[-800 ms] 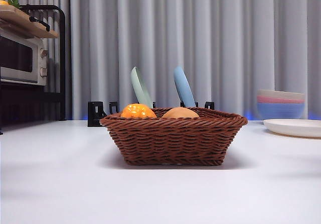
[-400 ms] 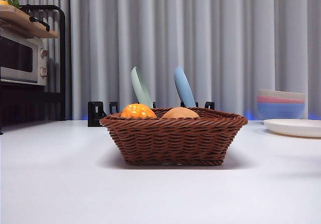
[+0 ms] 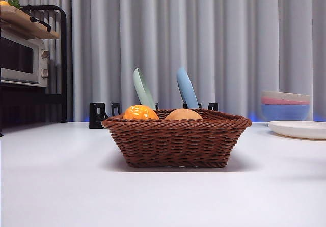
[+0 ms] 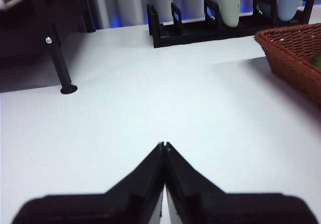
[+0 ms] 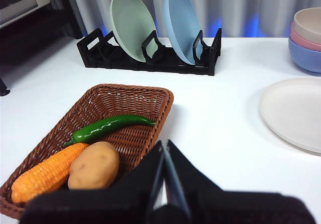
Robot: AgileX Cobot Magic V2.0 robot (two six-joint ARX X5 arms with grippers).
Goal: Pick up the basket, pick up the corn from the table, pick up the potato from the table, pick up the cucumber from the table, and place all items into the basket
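Lying inside basket on table: corn, potato touching it, cucumber beyond both. Hovering clear of basket, off to its right, right gripper, jaws pressed together, holding nothing. Hanging well clear beside basket, left gripper, jaws likewise pressed together.

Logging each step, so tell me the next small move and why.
Probably none beyond keeping both arms back: the corn, potato and cucumber already lie in the basket, and the left gripper and right gripper are shut, holding nothing.

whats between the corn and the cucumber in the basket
The potato lies between them in the right wrist view, touching the corn, with the cucumber just beyond it, all inside the basket.
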